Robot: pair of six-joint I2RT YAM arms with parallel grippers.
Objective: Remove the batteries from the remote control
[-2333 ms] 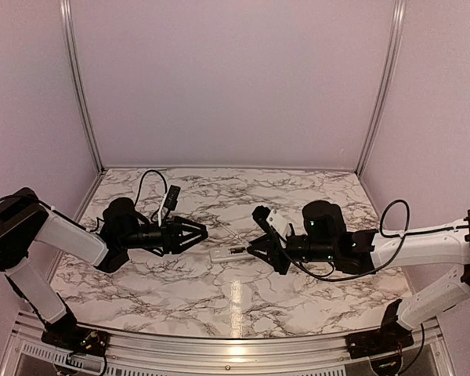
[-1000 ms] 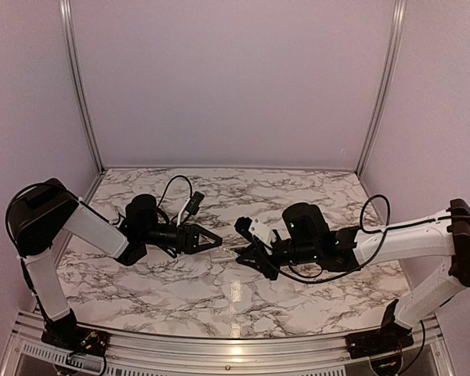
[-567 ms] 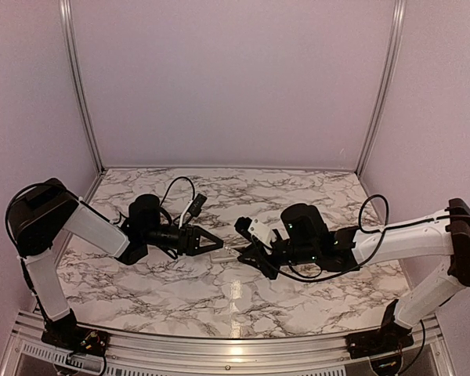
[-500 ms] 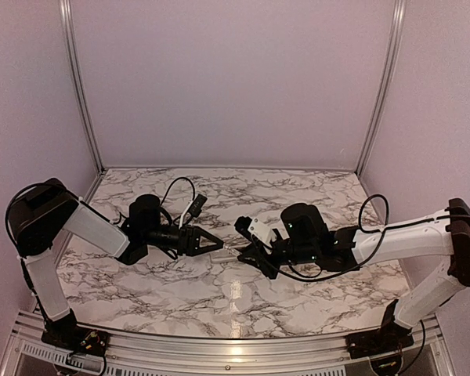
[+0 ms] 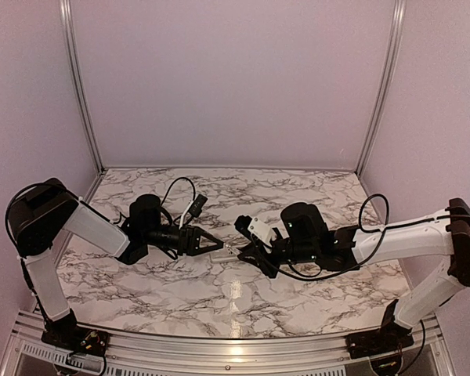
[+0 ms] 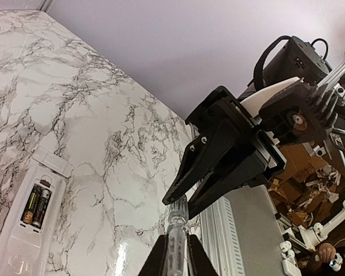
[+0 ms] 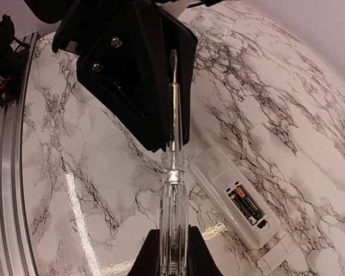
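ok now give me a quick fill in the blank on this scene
1. The remote control lies with its battery compartment ___.
2. It holds ___ batteries.
3. The left gripper and the right gripper are ___ shut on the screwdriver.
Missing words: open; two; both

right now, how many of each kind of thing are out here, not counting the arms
remote control: 1
batteries: 2
battery cover: 1
screwdriver: 1
total: 5
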